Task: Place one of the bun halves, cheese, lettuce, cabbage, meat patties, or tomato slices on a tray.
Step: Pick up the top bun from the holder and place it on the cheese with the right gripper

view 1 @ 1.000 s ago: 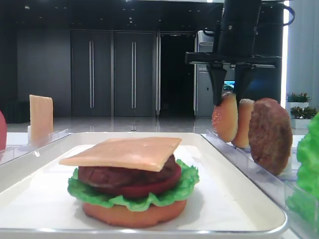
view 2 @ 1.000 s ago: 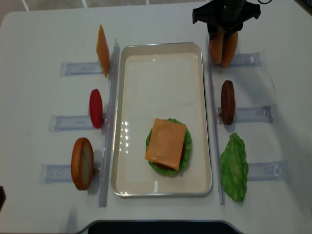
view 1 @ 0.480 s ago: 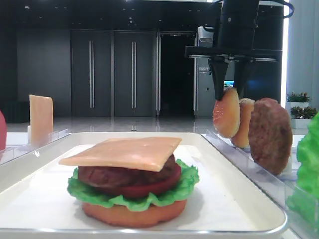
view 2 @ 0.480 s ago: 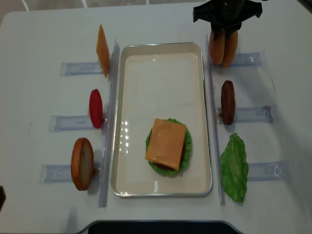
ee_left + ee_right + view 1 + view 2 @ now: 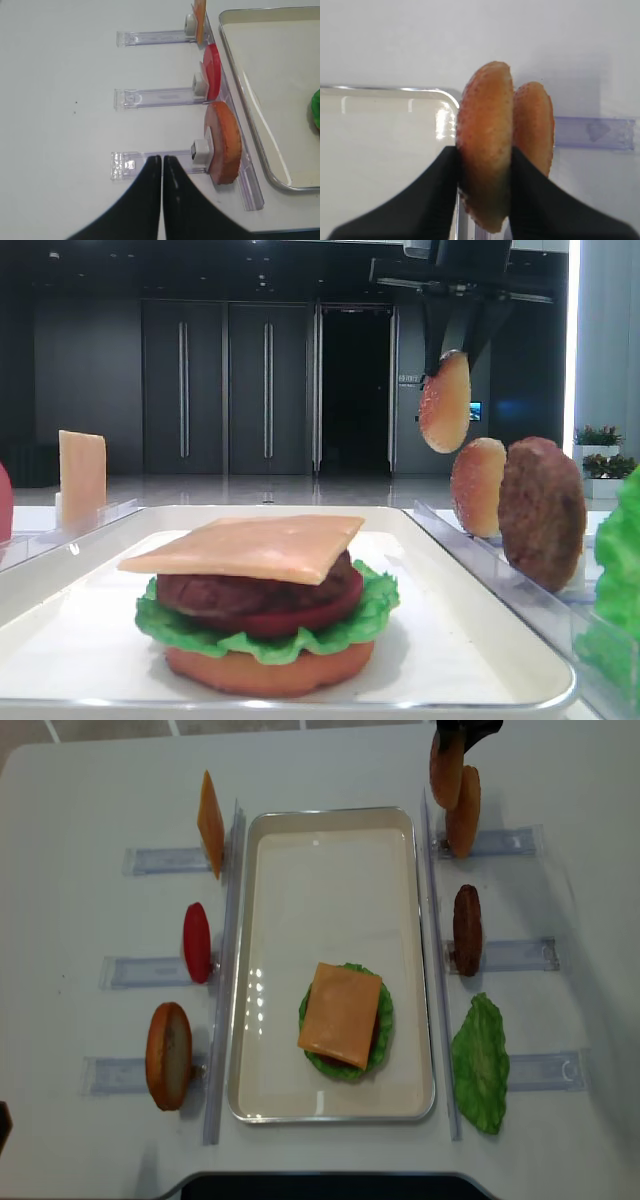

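My right gripper (image 5: 484, 155) is shut on a sesame-speckled bun top (image 5: 485, 125), holding it on edge in the air above the right-hand rack (image 5: 500, 842). The same bun (image 5: 445, 400) hangs well above a second bun half (image 5: 478, 485) that still stands in that rack. The white tray (image 5: 330, 812) lies in the middle and carries a stack: bun bottom, lettuce (image 5: 375, 615), tomato, patty, and a cheese slice (image 5: 342, 1013) on top. My left gripper (image 5: 162, 159) is shut and empty, high over the left edge of the table, away from the seedless bun (image 5: 223, 142) in the near left rack.
The left racks hold an upright cheese slice (image 5: 210, 823), a tomato slice (image 5: 197, 942) and a bun half (image 5: 168, 1055). On the right stand a meat patty (image 5: 467, 930) and a lettuce leaf (image 5: 480, 1063). Clear rack rails run along both long sides of the tray.
The right gripper has closed on the bun top and lifted it up out of its rack, away from the second bun half. The left arm has not moved.
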